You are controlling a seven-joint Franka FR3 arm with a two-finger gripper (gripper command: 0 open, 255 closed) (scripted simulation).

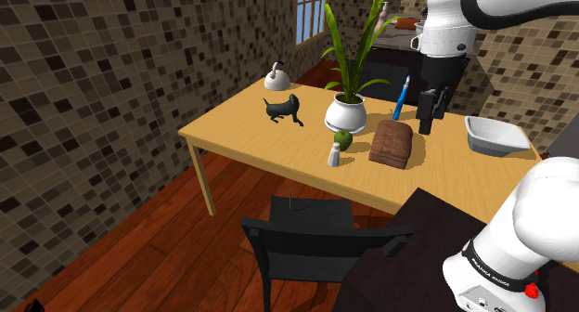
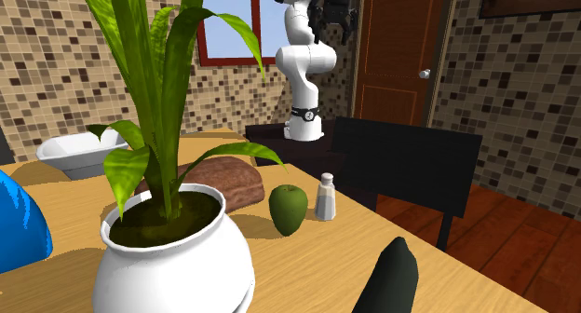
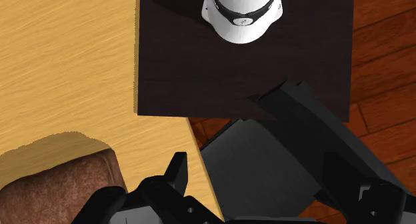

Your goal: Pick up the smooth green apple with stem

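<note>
So far nothing is picked up: our gripper (image 1: 431,110) hangs raised over the table (image 1: 241,134) near the brown loaf (image 1: 392,143), fingers spread and empty, apart from the green apple (image 1: 343,138). The apple sits on the table just beside the white plant pot (image 1: 348,113) and the shaker (image 1: 334,154), near the edge facing the black chair (image 1: 315,236). We judge that reach, descent, grasp and lift all remain. Room is tight: leaves overhang, the shaker crowds one side, and the loaf lies between. Coming straight down looks most open.
</note>
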